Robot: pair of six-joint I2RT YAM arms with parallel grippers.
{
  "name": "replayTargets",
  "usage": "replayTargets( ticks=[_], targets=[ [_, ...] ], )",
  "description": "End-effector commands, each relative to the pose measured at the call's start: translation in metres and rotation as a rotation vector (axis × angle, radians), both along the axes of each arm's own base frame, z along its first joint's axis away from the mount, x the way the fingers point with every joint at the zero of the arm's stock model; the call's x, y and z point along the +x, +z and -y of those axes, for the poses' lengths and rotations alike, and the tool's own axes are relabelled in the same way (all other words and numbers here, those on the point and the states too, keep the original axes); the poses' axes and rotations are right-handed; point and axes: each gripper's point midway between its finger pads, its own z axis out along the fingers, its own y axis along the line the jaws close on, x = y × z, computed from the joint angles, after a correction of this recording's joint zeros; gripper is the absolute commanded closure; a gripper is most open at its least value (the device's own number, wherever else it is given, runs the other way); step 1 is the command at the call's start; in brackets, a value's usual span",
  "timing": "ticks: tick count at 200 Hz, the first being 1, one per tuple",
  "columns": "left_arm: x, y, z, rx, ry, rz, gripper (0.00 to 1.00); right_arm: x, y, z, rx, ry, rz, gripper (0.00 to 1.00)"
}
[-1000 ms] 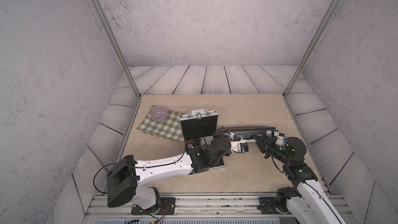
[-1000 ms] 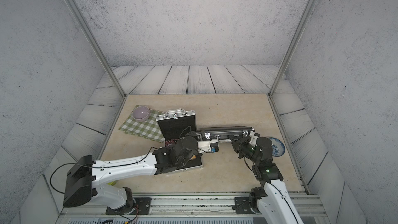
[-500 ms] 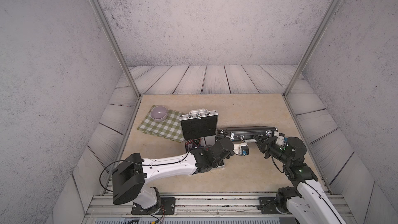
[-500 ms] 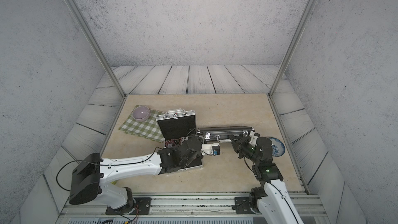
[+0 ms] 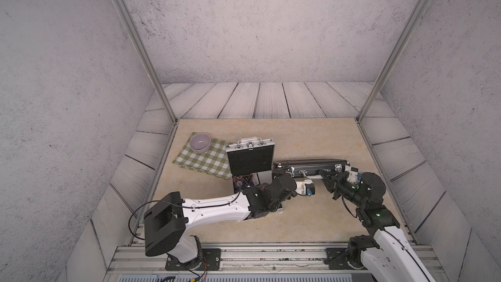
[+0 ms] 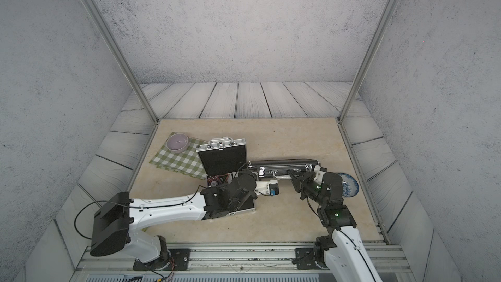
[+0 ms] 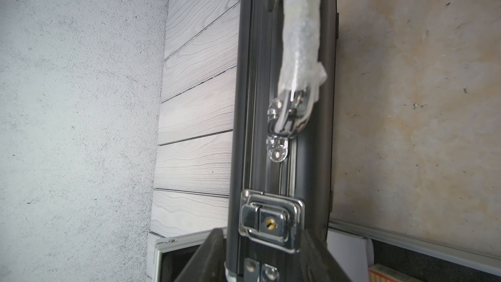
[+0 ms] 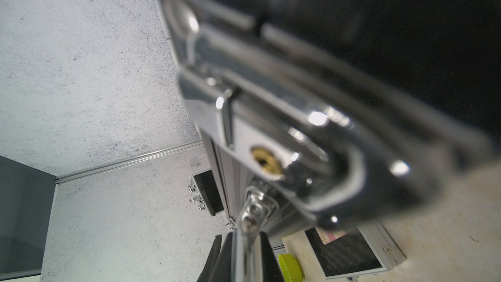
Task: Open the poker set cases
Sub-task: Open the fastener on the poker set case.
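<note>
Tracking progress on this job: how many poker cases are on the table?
2. The silver case stands open beside the checked cloth, lid upright; the black case is closed and held on edge next to it. None seem hidden.

silver case lid [image 5: 250, 158] upright beside black case [image 5: 311, 164], far tabletop [image 5: 311, 135] free

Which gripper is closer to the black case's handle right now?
Right. The right gripper is shut on the handle of the black case. The left gripper is further along the case front, its fingers either side of a latch.
</note>
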Motion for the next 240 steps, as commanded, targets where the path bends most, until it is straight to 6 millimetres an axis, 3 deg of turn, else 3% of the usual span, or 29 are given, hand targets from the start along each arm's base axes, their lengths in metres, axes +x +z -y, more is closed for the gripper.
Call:
replayTargets(
  ticks=[1, 56, 140, 187, 240],
  targets=[
    [0.012, 0.019, 0.002, -0.049, 0.049, 0.063, 0.53, -0.009, 0.013, -0.012, 0.022, 0.082, 0.056, 1.00],
    [0.017, 0.041, 0.000, -0.088, 0.066, 0.124, 0.55, -0.011, 0.010, -0.013, 0.023, 0.084, 0.050, 1.00],
    [0.024, 0.051, -0.004, -0.102, 0.068, 0.115, 0.56, -0.013, 0.009, -0.013, 0.021, 0.087, 0.049, 1.00],
    [0.031, 0.074, -0.006, -0.155, 0.079, 0.139, 0.57, -0.014, 0.009, -0.014, 0.021, 0.092, 0.049, 1.00],
    [0.038, 0.080, -0.007, -0.168, 0.085, 0.142, 0.58, -0.015, 0.009, -0.015, 0.018, 0.100, 0.050, 1.00]
  ],
)
